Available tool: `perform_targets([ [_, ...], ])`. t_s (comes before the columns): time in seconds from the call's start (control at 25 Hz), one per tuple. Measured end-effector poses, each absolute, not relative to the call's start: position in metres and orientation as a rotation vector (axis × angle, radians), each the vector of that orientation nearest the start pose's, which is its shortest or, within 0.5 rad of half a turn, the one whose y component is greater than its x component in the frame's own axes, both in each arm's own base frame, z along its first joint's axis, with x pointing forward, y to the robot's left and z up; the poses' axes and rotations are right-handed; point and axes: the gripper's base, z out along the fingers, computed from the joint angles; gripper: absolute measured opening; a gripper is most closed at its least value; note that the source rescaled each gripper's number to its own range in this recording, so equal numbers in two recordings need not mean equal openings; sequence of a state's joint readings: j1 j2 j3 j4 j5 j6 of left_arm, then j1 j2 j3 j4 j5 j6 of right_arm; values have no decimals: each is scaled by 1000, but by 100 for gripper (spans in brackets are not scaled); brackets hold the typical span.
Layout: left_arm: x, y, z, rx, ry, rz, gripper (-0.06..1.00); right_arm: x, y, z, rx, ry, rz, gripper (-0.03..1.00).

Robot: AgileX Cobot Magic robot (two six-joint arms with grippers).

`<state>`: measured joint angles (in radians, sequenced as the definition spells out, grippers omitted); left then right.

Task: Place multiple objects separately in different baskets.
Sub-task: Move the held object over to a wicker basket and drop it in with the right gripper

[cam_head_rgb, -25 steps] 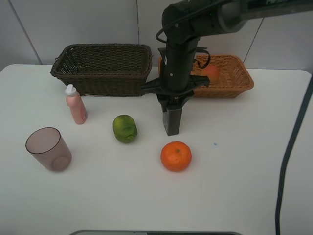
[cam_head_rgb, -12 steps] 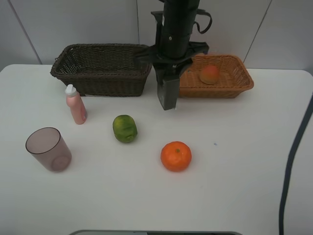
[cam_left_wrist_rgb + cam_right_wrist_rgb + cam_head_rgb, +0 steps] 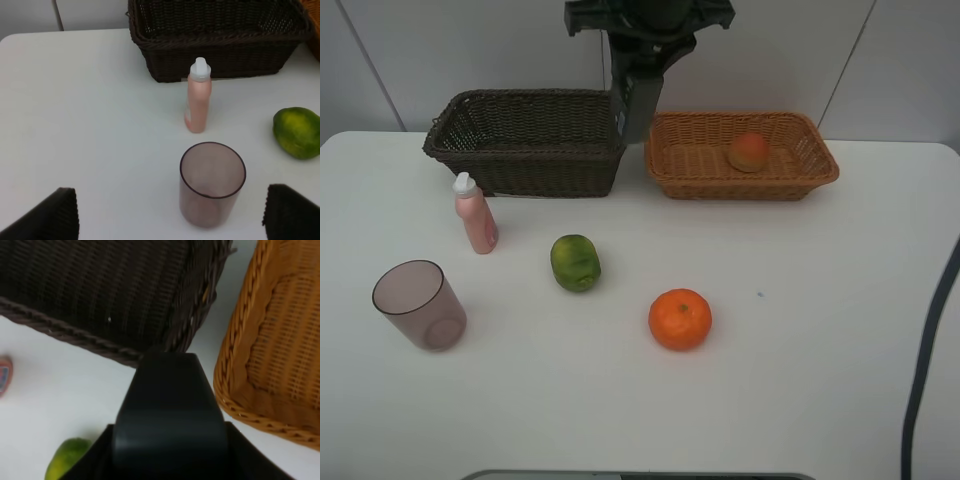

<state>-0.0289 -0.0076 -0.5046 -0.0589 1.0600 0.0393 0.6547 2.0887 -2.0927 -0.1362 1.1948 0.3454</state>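
Right jaws are shut and empty.

Lifted right gripper (image 3: 642, 58), shut and empty. Moved from just 12 o'clock of orange (image 3: 680, 319) farther that way, up beside right end of dark basket (image 3: 525, 140). Uncovered peach (image 3: 748, 152) in tan basket (image 3: 795, 178).
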Motion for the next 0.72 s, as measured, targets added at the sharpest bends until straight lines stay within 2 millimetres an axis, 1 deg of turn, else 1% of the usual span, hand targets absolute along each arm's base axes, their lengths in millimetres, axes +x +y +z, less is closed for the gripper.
perform_targets([
  [0.2,-7,-4,279,72,2029,-64,95,387,283,314,-452,2472,230,2],
  [0.28,-7,-4,279,72,2029,-64,95,393,289,311,-452,2412,261,2],
  [0.36,-7,-4,279,72,2029,-64,95,400,294,304,-456,2370,281,2],
  [0.48,-7,-4,279,72,2029,-64,95,410,303,287,-461,2328,306,2],
  [0.72,-7,-4,279,72,2029,-64,95,427,317,244,-477,2301,323,1],
])
